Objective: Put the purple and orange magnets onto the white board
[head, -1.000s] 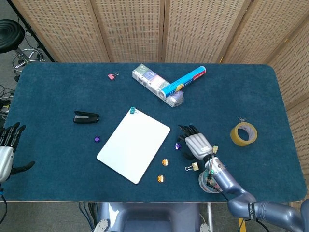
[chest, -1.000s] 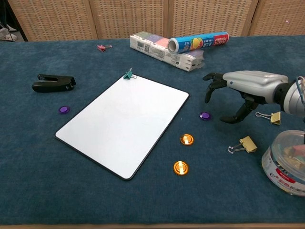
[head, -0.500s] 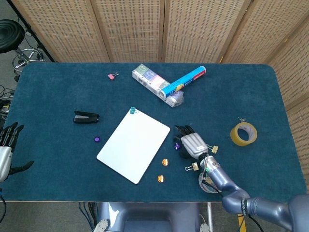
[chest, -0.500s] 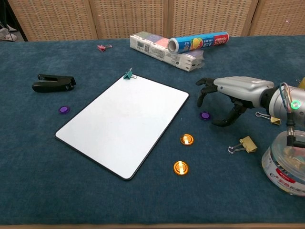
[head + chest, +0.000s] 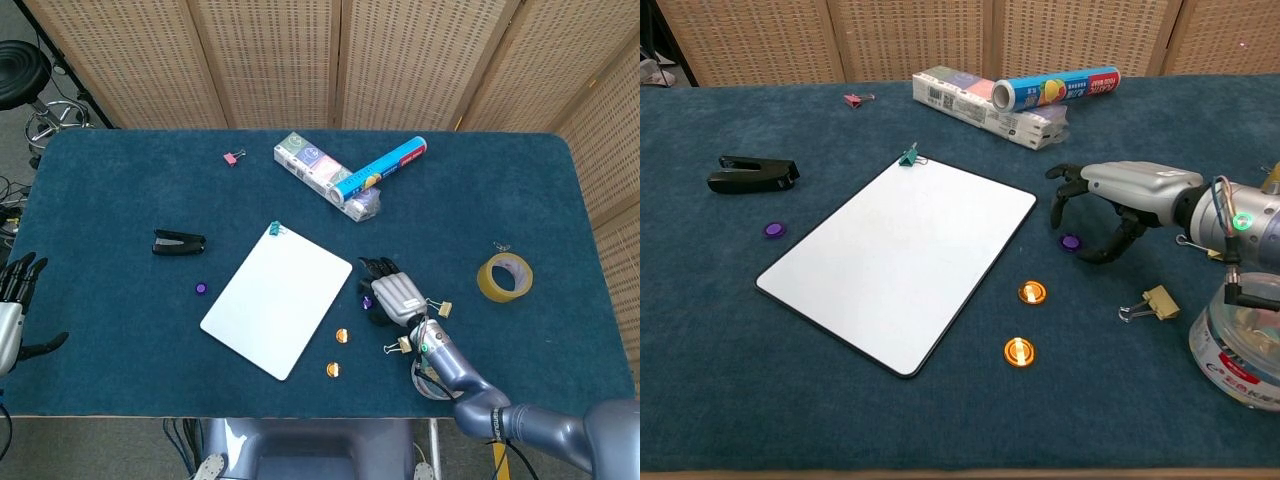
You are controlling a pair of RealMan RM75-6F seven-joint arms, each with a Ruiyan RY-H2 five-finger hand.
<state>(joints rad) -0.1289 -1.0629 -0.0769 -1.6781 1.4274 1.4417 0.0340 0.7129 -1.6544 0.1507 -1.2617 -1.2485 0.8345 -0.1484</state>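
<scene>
Right hand [image 5: 1120, 195] has edged closer over purple magnet [image 5: 1070, 242], fingers [image 5: 1065, 196] spread.

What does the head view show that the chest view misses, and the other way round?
Only the head view shows the left hand at the table's left edge, open and holding nothing, and the tape roll on the right. Only the chest view shows clearly the clear plastic tub at its right edge. Both show the white board, still bare, two purple magnets, two orange magnets, the black stapler, and the right hand arched over the purple magnet right of the board, not yet gripping it.
</scene>
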